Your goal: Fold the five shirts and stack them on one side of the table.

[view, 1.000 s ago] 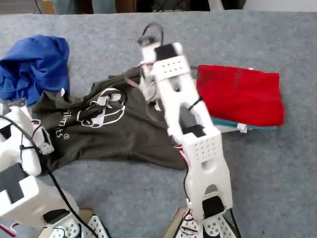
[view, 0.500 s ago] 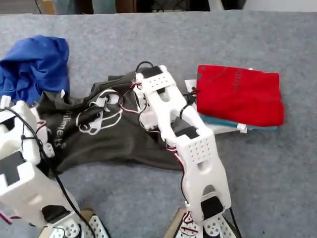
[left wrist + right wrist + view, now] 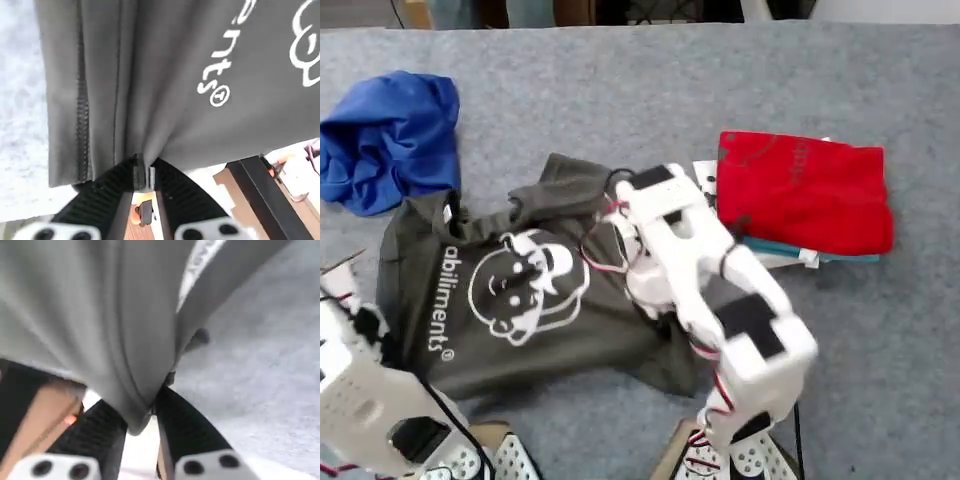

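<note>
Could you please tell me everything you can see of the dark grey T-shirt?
The dark grey T-shirt looks like soft knit fabric, with a white cartoon face and lettering printed on it. It lies mostly spread out, print up, on the grey table, its far part rumpled. The left end effector and the right end effector each pinch a fold of it.

I have the left arm (image 3: 365,400) drawn back low at the table's near-left corner. The left gripper (image 3: 144,172) has its two black jaws pinched together on a fold of the dark shirt (image 3: 175,75). The right arm (image 3: 705,275) rises from its base at the near edge and stretches out over the middle of the table. The right gripper (image 3: 150,407) is clamped the same way, with its ribbed fingers (image 3: 182,427) tight on a bunch of that shirt's cloth.
</note>
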Robot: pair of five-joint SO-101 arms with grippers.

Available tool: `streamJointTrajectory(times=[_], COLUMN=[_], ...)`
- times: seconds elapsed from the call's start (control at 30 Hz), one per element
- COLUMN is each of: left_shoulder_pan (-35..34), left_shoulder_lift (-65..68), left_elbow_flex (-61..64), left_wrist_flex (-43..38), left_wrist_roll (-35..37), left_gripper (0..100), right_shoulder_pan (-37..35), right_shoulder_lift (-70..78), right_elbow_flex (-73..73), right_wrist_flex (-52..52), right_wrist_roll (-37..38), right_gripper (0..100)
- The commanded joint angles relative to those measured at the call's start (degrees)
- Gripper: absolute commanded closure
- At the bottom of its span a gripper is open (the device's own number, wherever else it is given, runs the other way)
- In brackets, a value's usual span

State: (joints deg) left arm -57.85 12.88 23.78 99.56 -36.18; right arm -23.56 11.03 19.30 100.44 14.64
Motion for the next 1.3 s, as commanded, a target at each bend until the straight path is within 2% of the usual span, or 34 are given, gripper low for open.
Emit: streamJointTrajectory(times=[0.0, 0.3, 0.4, 0.5, 0.63, 0.87, 1.03, 1.13, 1.27], left_shoulder_pan=[-5.9, -18.3, -22.5, -25.3, -25.3, -17.7, -12.4, -6.6, 3.3], left_shoulder_lift=[-2.1, -17.6, -22.4, -26.2, -26.8, -20.5, -10.2, -3.4, 3.5], left_elbow_flex=[-2.2, -2.1, -2.2, -2.2, -5.7, -16.5, -24.0, -28.5, -30.7], left_wrist_flex=[1.2, 1.2, 1.2, 1.2, 1.2, 1.2, 1.2, 1.2, 1.2], left_wrist_roll=[-5.1, -20.0, -23.2, -22.9, -15.3, 4.2, 19.2, 23.8, 25.9], left_gripper=[97, 97, 97, 97, 96, 84, 84, 84, 85], right_shoulder_pan=[0.8, 0.5, 0.5, 0.5, 0.9, 1.0, 0.9, 0.5, -1.6], right_shoulder_lift=[-10.0, -19.6, -19.7, -20.4, -20.4, -20.5, -19.9, -18.4, -11.0], right_elbow_flex=[7.5, 12.8, 12.4, 12.0, 9.1, 1.9, -9.7, -17.6, -22.3], right_wrist_flex=[0.8, 0.8, 0.8, 0.8, 0.9, 0.9, 0.8, -0.1, -6.5], right_wrist_roll=[5.4, 14.3, 14.2, 14.2, 13.9, 13.8, 13.8, 13.5, 8.0], right_gripper=[98.3, 97.4, 91.4, 82.8, 77.0, 76.9, 76.9, 76.9, 76.9])
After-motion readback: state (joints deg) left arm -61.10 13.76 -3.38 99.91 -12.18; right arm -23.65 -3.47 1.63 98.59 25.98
